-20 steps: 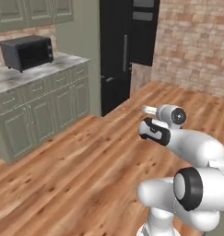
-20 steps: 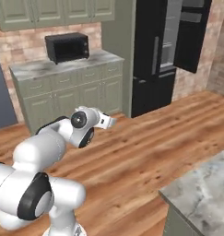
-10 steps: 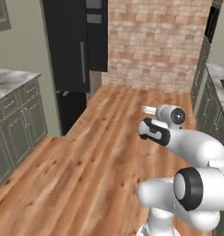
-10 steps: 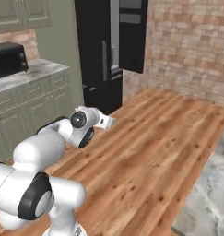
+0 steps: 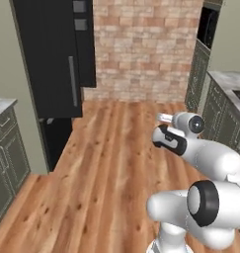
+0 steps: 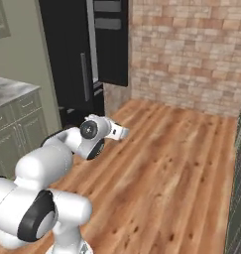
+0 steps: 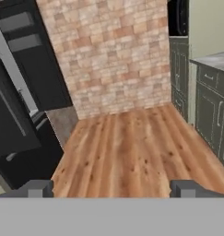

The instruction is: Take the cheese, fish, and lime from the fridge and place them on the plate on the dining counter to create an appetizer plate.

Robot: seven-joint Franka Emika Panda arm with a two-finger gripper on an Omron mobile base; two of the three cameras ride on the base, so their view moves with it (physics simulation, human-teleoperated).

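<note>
The fridge [image 5: 47,59] is a tall black appliance at the left of the left base view, with one door open and a vertical handle. It also stands at the back left of the right base view [image 6: 67,59] and along the left edge of the hand view [image 7: 12,115]. Whatever it holds is hidden, so the cheese, fish and lime are out of sight. The plate and the dining counter are out of view. My gripper [image 5: 163,117] [image 6: 123,132] [image 7: 111,189] hangs open and empty over the wooden floor, well short of the fridge, pointing at the brick wall.
The black panel beside the fridge is its open door. A brick wall [image 5: 141,49] closes the far end. Sage-green cabinets [image 5: 200,74] with a marble top [image 5: 230,81] line the right side; another cabinet [image 5: 3,143] stands at the left. Wooden floor [image 5: 111,163] lies between.
The whole picture has swung as the base turned: the microwave counter has slid out to the left and the brick wall and right cabinets have come in. The arm holds its pose, gripper still open.
</note>
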